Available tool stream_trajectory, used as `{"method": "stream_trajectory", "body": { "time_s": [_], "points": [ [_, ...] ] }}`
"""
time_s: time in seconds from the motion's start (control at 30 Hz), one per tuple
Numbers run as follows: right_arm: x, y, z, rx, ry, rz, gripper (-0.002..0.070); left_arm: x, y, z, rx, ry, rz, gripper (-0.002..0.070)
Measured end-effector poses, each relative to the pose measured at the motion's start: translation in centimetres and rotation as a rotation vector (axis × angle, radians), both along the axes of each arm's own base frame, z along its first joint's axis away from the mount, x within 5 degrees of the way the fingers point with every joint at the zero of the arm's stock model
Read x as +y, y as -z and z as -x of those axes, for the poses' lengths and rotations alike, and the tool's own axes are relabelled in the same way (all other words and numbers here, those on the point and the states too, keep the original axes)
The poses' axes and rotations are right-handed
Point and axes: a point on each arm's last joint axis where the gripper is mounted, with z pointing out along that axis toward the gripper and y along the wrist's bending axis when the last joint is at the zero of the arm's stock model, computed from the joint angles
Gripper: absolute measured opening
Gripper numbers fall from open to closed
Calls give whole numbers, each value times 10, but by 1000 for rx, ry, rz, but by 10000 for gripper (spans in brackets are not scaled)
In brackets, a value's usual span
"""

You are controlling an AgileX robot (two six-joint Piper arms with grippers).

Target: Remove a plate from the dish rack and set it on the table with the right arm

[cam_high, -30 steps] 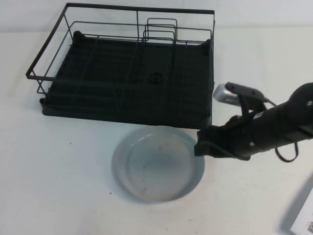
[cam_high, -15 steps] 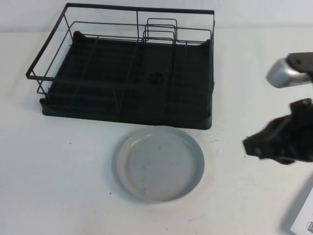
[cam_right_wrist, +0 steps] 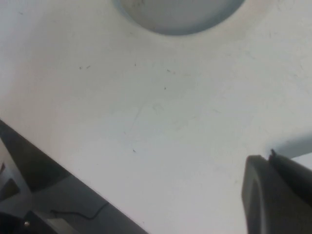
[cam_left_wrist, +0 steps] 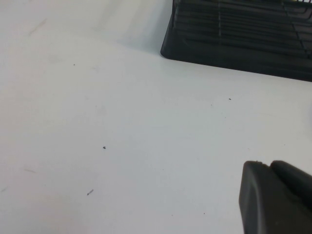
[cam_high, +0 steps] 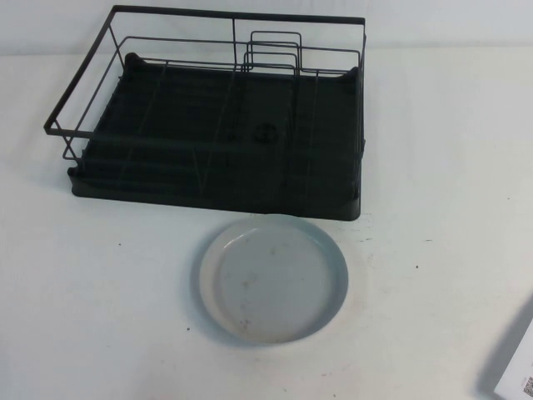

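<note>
The pale grey-blue plate [cam_high: 271,279] lies flat on the white table [cam_high: 100,317], just in front of the black wire dish rack [cam_high: 216,125], which holds nothing. Neither arm shows in the high view. In the right wrist view my right gripper [cam_right_wrist: 269,159] is shut on nothing and hovers over bare table, well away from the plate's rim [cam_right_wrist: 180,17]. In the left wrist view my left gripper [cam_left_wrist: 269,165] is shut and empty above the table, apart from the rack's tray corner [cam_left_wrist: 229,46].
A white object with a printed code [cam_high: 518,373] sits at the table's near right corner. The table's edge [cam_right_wrist: 73,175] runs across the lower left of the right wrist view, with dark floor and a cable beyond it.
My right arm has pulled back from the plate's right rim and left the high view to the right, and its gripper has gone from open to shut. The plate stays flat on the table.
</note>
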Motion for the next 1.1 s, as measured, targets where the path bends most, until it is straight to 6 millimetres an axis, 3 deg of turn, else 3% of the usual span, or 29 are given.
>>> {"method": "stream_trajectory", "body": {
  "time_s": [0.27,0.47,0.57,0.83,1.1],
  "points": [
    [-9,-5,14,-96,-76,36,-18,0,0,0,0,0,0,-4],
    [-9,17,12,-109,-58,27,-18,0,0,0,0,0,0,-4],
    [-14,39,10,-206,32,-42,-18,0,0,0,0,0,0,-4],
    [-53,118,23,-614,446,-155,-18,0,0,0,0,0,0,-4],
    [-65,173,34,-823,567,-185,-18,0,0,0,0,0,0,-4]
  ]
}}
